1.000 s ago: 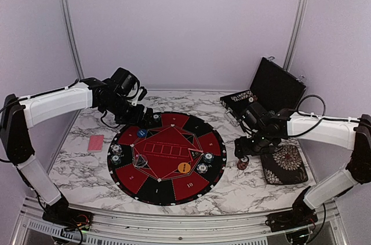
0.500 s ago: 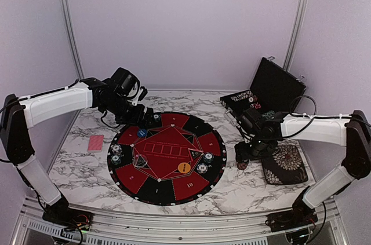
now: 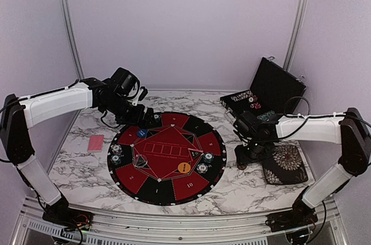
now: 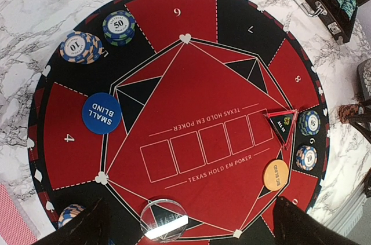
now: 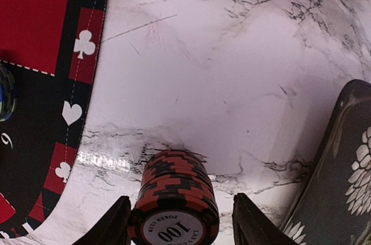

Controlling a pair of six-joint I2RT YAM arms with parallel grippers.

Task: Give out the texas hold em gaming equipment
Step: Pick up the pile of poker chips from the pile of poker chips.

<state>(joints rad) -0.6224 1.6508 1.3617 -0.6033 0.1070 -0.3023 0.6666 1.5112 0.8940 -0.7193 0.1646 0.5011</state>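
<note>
Much of the distribution looks done: the round poker mat (image 4: 191, 112) already carries chip stacks at several seats, a blue small-blind disc (image 4: 101, 113) and an orange disc (image 4: 276, 174). What seems left is the red-and-black chip stack (image 5: 174, 198), standing on the marble table (image 5: 220, 71) off the mat's edge. It sits between the fingers of the right gripper (image 5: 177, 222), whose jaws flank it with a slight gap on each side; whether they press it cannot be told. The flower-patterned tray (image 5: 348, 164) lies just to that gripper's right. The left gripper (image 4: 185, 227) hovers wide and empty above the mat's far side. More chips remain in the black case (image 3: 264, 94) beyond the right gripper.
</note>
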